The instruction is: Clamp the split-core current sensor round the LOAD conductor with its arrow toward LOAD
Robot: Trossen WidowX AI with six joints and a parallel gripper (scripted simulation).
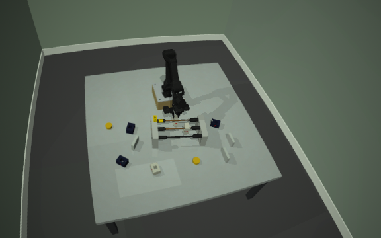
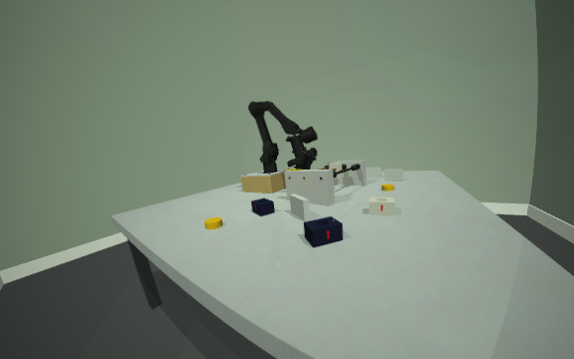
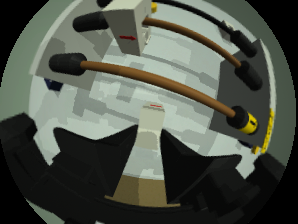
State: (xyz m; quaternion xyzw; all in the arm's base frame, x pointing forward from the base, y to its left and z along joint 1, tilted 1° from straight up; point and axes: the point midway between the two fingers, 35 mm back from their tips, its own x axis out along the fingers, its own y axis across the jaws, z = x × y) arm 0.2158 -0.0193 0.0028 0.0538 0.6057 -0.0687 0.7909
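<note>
The LOAD conductor (image 1: 181,120) (image 3: 162,83) is the brown one nearest the arm, with a yellow sleeve (image 1: 160,121) (image 3: 249,123) and the yellow LOAD marker (image 1: 155,119) at one end. My gripper (image 1: 176,116) (image 3: 149,130) is shut on the pale sensor (image 3: 151,119), low on the arm side of this conductor. A small red mark shows on the sensor's top; its arrow direction is too small to tell. In the wrist view the conductor passes clear of the sensor's visible part; whether the jaws surround it is not visible. The rack hides the fingertips in the exterior view.
Another pale sensor (image 1: 186,127) (image 3: 131,30) sits on the middle conductor. The rack's end walls (image 1: 155,137) (image 1: 204,132) (image 2: 310,188) stand on both sides. Dark blocks (image 1: 130,127) (image 2: 323,232), a pale block (image 1: 155,168) (image 2: 382,206), upright plates and yellow discs surround it.
</note>
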